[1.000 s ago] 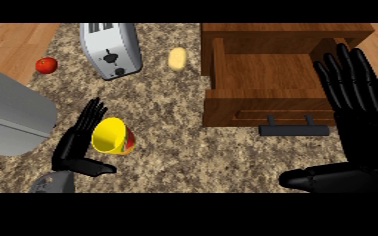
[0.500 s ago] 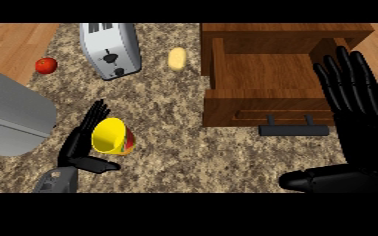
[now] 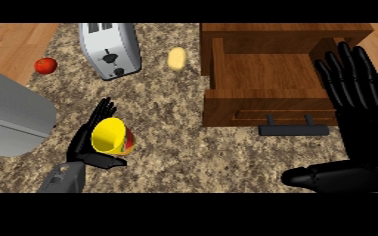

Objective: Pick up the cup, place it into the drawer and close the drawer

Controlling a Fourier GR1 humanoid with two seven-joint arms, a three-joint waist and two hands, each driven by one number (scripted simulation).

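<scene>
A yellow cup (image 3: 111, 136) with a red and orange outside stands upright on the speckled counter at lower left, its mouth facing up towards me. My left hand (image 3: 83, 147) is open beside it, with straight fingers along the cup's left side and the thumb stretched under its lower edge. The wooden drawer (image 3: 258, 75) stands pulled out at upper right, its inside bare, its black handle (image 3: 293, 130) on the front. My right hand (image 3: 356, 115) is open at the right edge, fingers up over the drawer's right side.
A silver toaster (image 3: 111, 50) stands at the back left, with a red fruit (image 3: 46, 65) to its left and a pale yellow oval item (image 3: 176, 58) to its right. A grey metal object (image 3: 22, 115) fills the left edge beside my left hand.
My left hand has moved slightly right, closer in against the cup. The right hand and the drawer have not moved.
</scene>
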